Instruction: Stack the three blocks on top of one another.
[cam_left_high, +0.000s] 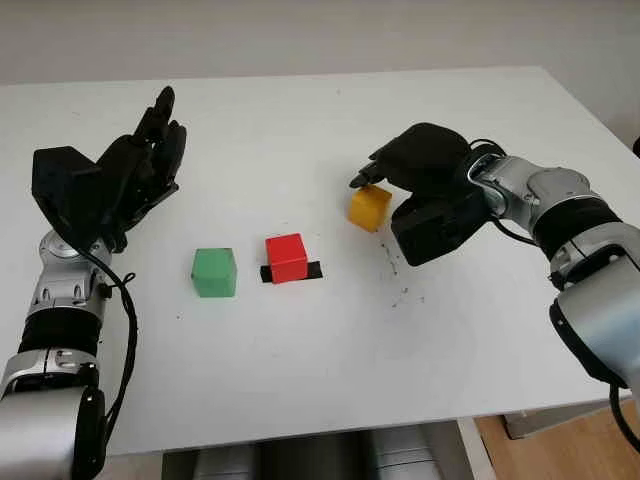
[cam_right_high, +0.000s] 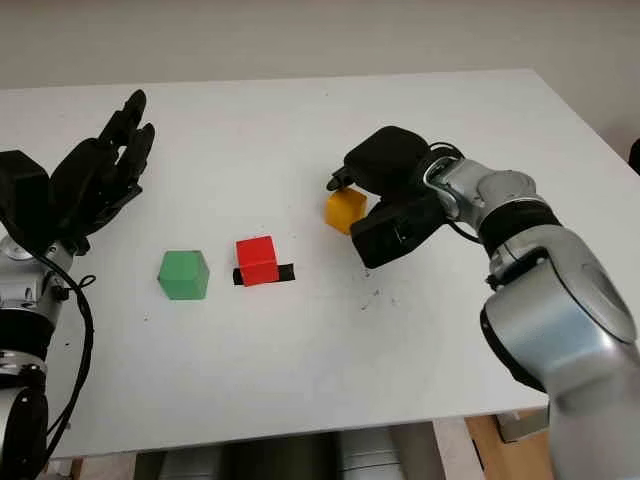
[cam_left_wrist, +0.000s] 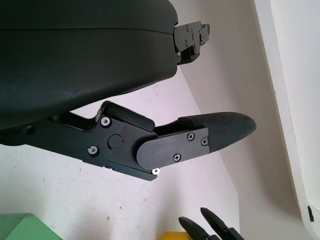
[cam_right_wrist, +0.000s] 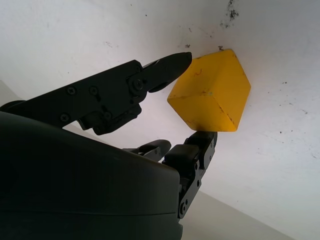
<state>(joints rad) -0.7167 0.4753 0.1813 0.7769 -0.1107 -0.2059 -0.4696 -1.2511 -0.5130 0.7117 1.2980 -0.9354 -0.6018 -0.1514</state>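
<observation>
yellow cube block (cam_left_high: 369, 207) on white table (cam_left_high: 300, 370), right of centre | right hand (cam_left_high: 425, 160) over it, fingers (cam_right_wrist: 165, 67) pinching its sides | red cube block (cam_left_high: 287, 257) on black tape (cam_left_high: 312, 270), green cube block (cam_left_high: 214, 272) beside | left hand (cam_left_high: 125, 175) open, raised at left

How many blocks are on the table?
3. The green block sits nearest the left hand, the red block is in the middle on black tape, and the yellow block is pinched by the right hand.
</observation>
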